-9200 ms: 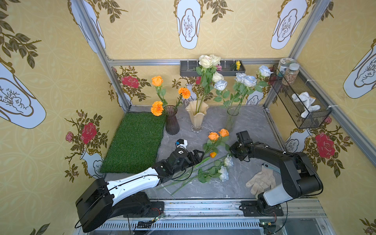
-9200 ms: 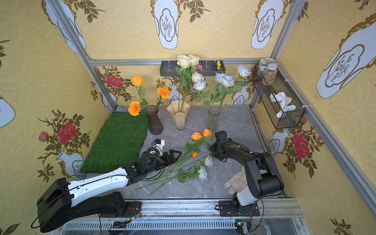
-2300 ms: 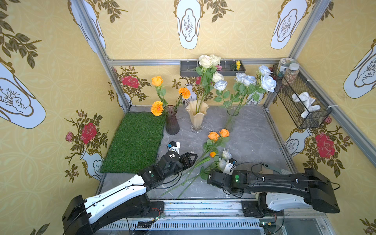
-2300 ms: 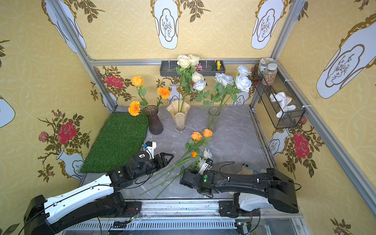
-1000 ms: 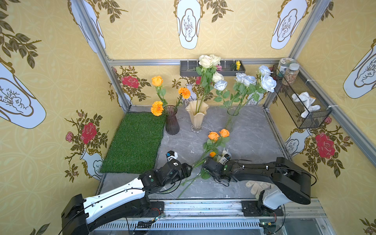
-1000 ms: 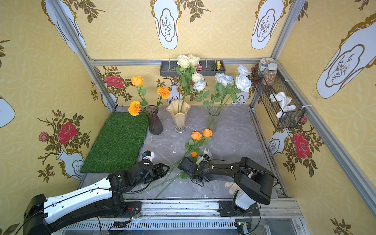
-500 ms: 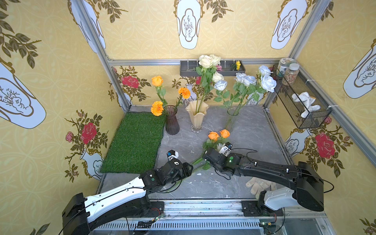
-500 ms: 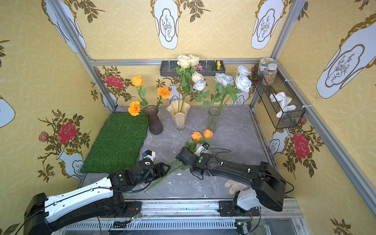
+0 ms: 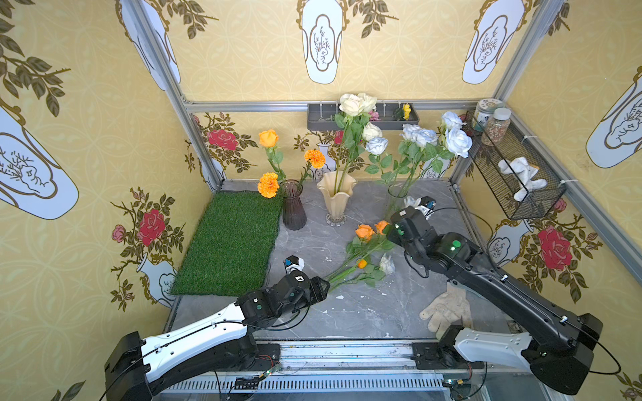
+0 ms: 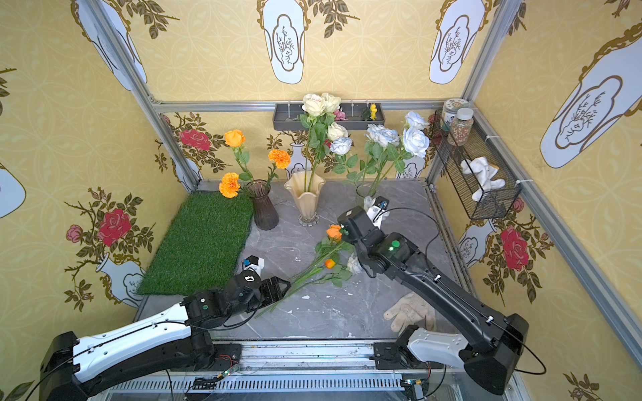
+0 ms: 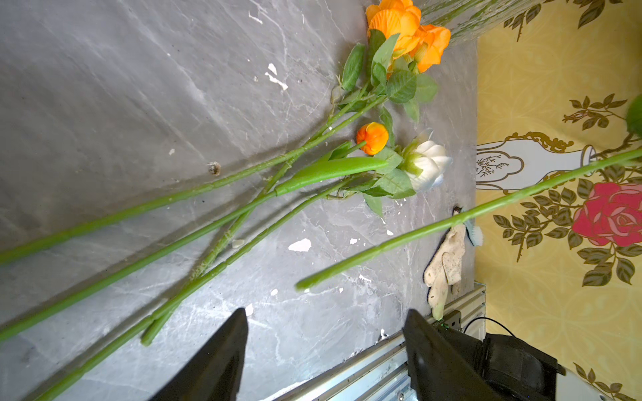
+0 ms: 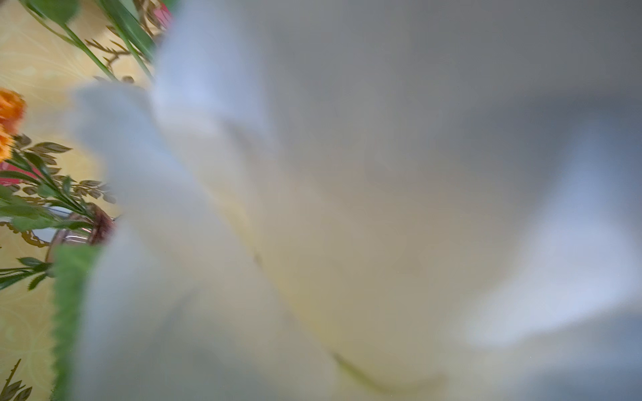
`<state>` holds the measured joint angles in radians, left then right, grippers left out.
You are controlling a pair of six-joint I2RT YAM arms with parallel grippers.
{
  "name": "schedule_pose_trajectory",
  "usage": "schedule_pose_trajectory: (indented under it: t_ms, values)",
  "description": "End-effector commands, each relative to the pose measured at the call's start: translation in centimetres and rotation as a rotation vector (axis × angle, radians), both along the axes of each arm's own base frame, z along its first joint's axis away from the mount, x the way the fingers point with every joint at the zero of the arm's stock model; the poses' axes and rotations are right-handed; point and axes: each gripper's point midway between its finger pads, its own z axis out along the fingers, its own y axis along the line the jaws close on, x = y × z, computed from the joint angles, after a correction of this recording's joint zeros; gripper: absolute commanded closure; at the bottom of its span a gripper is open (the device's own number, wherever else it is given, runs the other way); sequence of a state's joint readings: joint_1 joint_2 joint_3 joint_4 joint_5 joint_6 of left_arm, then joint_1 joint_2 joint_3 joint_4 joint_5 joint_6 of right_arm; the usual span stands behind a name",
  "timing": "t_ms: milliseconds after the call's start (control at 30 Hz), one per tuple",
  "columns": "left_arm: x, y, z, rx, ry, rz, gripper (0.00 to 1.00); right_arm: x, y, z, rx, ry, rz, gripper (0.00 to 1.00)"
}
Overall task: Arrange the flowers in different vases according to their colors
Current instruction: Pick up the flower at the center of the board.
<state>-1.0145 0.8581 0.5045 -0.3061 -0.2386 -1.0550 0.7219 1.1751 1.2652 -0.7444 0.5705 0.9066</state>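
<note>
My right gripper [image 9: 396, 229] hovers in front of the clear glass vase [image 9: 394, 196], shut on a white pale-blue rose. Its petals [image 12: 312, 225] fill the right wrist view, and its stem [image 11: 451, 222] hangs in the air. Two orange roses [image 9: 364, 232], an orange bud [image 11: 373, 137] and a white bud [image 9: 386, 264] lie on the grey table. My left gripper [image 9: 324, 284] is open at their stem ends, nothing between its fingers [image 11: 225, 354]. The purple vase [image 9: 293, 208] holds orange flowers, the cream vase [image 9: 336, 199] cream roses, the clear one pale-blue roses.
A green grass mat [image 9: 229, 243] covers the table's left side. A work glove [image 9: 448, 309] lies at the front right, under the right arm. A wire basket [image 9: 517, 173] with jars hangs on the right wall, a grey shelf tray [image 9: 363, 116] on the back wall.
My right gripper has risen and swung back and to the right toward the clear vase, carrying the rose off the table. The left gripper has stayed almost still, open.
</note>
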Motion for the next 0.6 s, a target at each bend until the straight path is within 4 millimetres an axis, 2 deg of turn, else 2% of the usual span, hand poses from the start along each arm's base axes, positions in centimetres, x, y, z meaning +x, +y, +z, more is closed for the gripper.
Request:
schedule_pose_trajectory:
  t_ms: [0,200,333,500,567]
  values:
    - [0.1,-0.3,0.4,-0.015,-0.011,-0.006,0.27,0.7,-1.1,4.1,-0.141,-0.076,0.072,1.0]
    - [0.1,-0.5,0.9,-0.023,-0.011,-0.012,0.26,2.5,-3.1,12.0,-0.302,-0.233,0.073,1.0]
    - [0.3,-1.1,1.7,-0.033,-0.015,-0.02,0.26,3.9,-5.1,16.7,-0.373,-0.349,0.011,1.0]
    - [1.4,-2.6,3.4,-0.058,-0.071,-0.04,0.23,6.1,-7.9,20.9,-0.412,-0.43,-0.08,1.0]
    - [1.8,-3.2,3.3,-0.056,-0.08,-0.045,0.22,7.3,-9.0,22.2,-0.419,-0.452,-0.112,1.0]
